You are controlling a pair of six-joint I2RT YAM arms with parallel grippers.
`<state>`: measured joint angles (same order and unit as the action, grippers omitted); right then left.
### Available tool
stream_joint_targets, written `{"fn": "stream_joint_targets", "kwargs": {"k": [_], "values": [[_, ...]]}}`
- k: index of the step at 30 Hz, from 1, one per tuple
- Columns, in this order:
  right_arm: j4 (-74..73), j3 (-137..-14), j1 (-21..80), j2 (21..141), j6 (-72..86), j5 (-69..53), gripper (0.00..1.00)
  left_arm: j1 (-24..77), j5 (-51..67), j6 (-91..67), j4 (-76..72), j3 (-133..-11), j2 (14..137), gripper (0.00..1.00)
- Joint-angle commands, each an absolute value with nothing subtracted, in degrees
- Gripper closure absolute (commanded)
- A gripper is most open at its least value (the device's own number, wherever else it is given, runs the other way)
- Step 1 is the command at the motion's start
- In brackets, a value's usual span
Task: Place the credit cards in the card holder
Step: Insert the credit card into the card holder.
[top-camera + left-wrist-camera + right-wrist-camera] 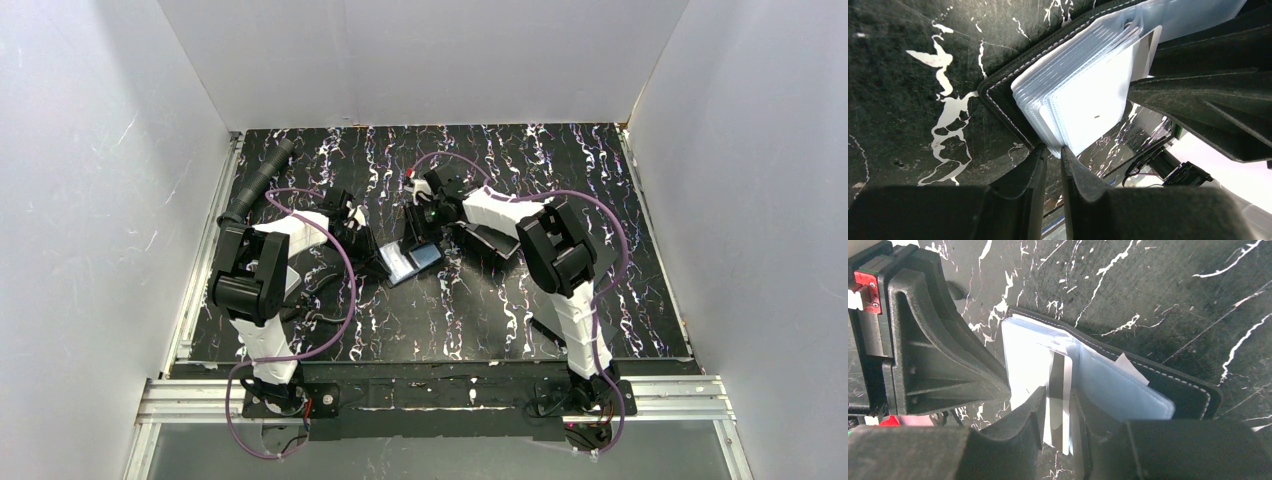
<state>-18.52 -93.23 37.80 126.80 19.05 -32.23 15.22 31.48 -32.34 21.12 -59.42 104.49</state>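
The card holder (412, 262) lies open on the black marbled table, its pale blue-grey inside and clear sleeves facing up. In the left wrist view its black stitched cover (1003, 95) sits under a fan of clear sleeves (1083, 90). My left gripper (1053, 148) is shut on the near corner of the sleeves and also shows in the top view (365, 243). My right gripper (1058, 393) is opening around a white credit card with a black stripe (1057, 377). It has the card partway in a clear sleeve at the holder's fold (1128, 385), and it also shows in the top view (425, 222).
A black tube (258, 182) lies at the far left of the table. A flat black slab (492, 242) lies under the right arm. White walls close in three sides. Purple cables loop beside both arms.
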Motion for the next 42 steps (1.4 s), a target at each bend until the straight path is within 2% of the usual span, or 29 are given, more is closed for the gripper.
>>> {"fn": "stream_joint_targets", "kwargs": {"k": [1, 10, 18, 27, 33, 42], "values": [[-20.82, -93.47, 40.24, 123.67, 20.42, -32.89, 0.66, 15.69, 27.86, -30.85, 22.67, -59.2, 105.52, 0.85], [-20.2, -90.9, 40.08, 120.88, 21.29, -33.39, 0.48, 15.68, 27.95, -30.85, 22.58, -59.0, 105.38, 0.85], [-17.01, -87.46, 39.7, 119.25, 23.12, -35.84, 0.38, 15.73, 28.04, -30.94, 22.45, -58.99, 105.47, 0.85], [-12.19, -87.41, 41.84, 120.21, 25.77, -37.68, 0.38, 15.7, 27.95, -30.81, 22.41, -59.02, 105.25, 0.86], [-3.38, -81.87, 41.86, 118.51, 32.71, -41.42, 0.39, 15.69, 27.9, -30.85, 22.5, -58.97, 105.08, 0.86], [-5.33, -80.02, 41.68, 115.53, 33.44, -37.7, 0.37, 15.73, 27.25, -30.08, 24.43, -60.08, 103.17, 0.84]]}}
